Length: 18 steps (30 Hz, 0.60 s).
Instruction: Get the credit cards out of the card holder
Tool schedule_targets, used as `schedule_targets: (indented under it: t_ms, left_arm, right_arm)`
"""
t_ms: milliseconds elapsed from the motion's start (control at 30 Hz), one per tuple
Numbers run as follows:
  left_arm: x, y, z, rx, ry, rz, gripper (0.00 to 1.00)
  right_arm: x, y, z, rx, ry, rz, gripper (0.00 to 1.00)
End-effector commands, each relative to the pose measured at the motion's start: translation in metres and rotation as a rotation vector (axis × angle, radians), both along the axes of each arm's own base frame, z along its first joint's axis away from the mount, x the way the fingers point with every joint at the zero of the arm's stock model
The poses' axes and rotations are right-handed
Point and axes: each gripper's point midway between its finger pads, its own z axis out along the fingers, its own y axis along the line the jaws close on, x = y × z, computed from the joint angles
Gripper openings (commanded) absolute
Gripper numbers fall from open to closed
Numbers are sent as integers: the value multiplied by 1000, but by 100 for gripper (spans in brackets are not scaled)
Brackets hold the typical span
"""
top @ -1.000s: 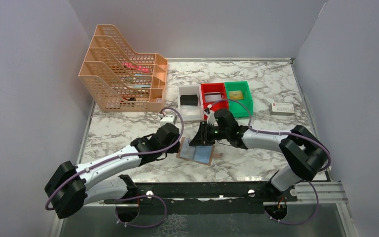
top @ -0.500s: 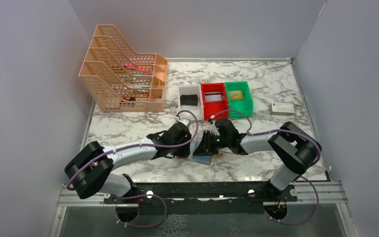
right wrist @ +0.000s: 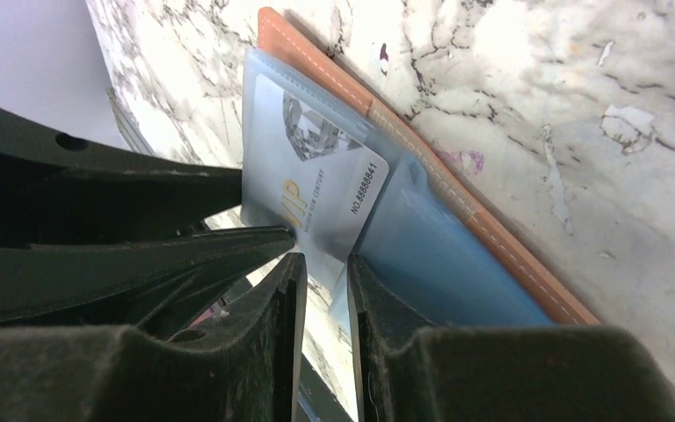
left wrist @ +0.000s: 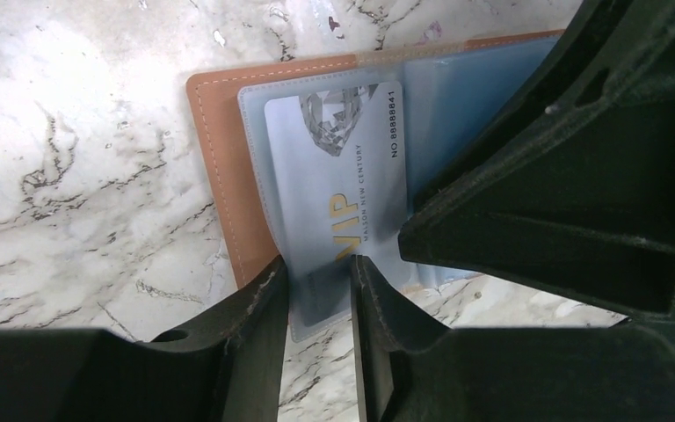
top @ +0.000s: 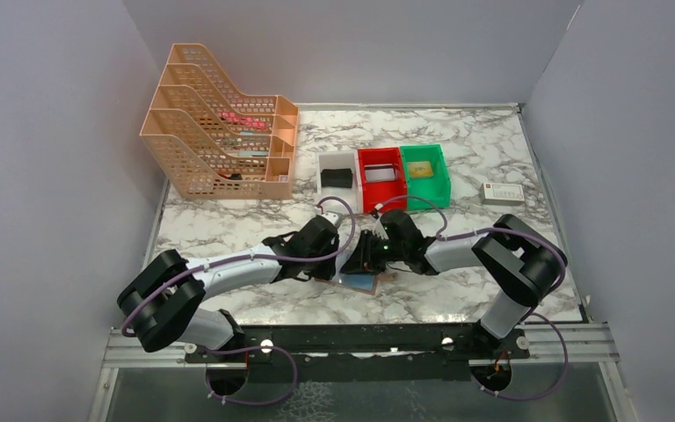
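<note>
Far back and to the left of the card holder (top: 366, 283) stands a peach mesh file rack (top: 220, 132), with a pink item and a few flat things in its slots. The left gripper (left wrist: 316, 264) comes in over the holder's left half. Its fingers (left wrist: 259, 325) stand a narrow gap apart with nothing clamped between them, their tips at the near edge of the clear sleeve. Whether they press on it cannot be told.

Directly behind the holder and a little left is a white bin (top: 337, 200) holding a black block (top: 337, 178). The holder itself lies spread open on the marble table (top: 202, 229), tan cover down and pale blue panels up. A silvery credit card (left wrist: 334, 167) marked VIP sits inside the left clear sleeve.

The right gripper (right wrist: 323, 259) reaches over the holder from the right. Its fingers (right wrist: 365, 334) are likewise only slightly parted, and their tips meet the same sleeve edge just beside the left gripper's.

Behind the holder, a red bin (top: 366, 176) holds a pale flat item. A green bin (top: 442, 171) touching it on the right holds a small yellow item. A small white box (top: 502, 193) with a red mark lies well to the back right of the holder.
</note>
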Motion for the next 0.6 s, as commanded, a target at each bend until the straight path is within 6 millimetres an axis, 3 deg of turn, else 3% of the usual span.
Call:
schedule_targets:
  t_ms: [0,200,433,567]
  left_arm:
    - [-15,-9,5,-83,35,-40,31]
    - [-19,-10,6,-112,43,-33,29]
    - [1,5,17,-39,-49,45,53]
    - [15,5,28,-11,-100,67,56]
  right_arm:
    - [9,-5,-19,-52,31,-96,30]
    - [9,0,-15,-8,36,-98,29]
    - [17,-20,-15,-135,-34,-131,29]
    - [18,-23,-9,-161,-61,-115,29]
